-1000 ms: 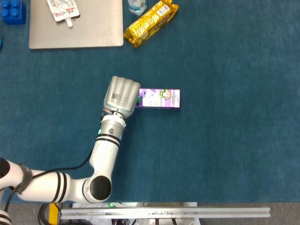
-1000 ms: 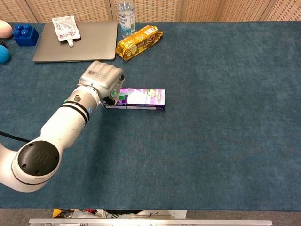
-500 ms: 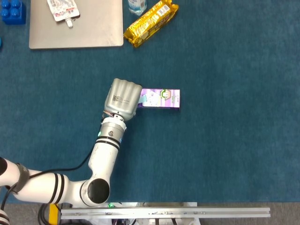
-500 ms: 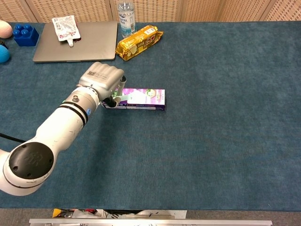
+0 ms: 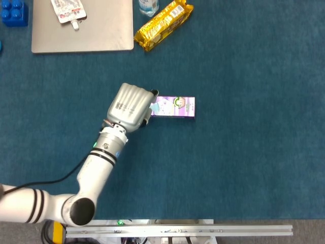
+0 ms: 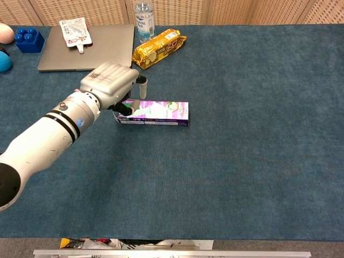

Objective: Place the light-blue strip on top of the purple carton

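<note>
Blue table (image 6: 242,177): left hand (image 6: 110,86) over purple carton (image 6: 161,113) end.

The desk (image 6: 258,161) is covered in deep teal-blue carpet. At centre lies a purple carton (image 5: 175,107) with a white panel and a small green mark. The left robot hand (image 5: 131,105) is silver-grey on a white arm with black bands. In the upper left are a silver laptop (image 5: 101,30), a gold snack packet (image 5: 163,24) with red lettering, a blue block (image 5: 13,12) and a white pouch (image 5: 68,11).
</note>
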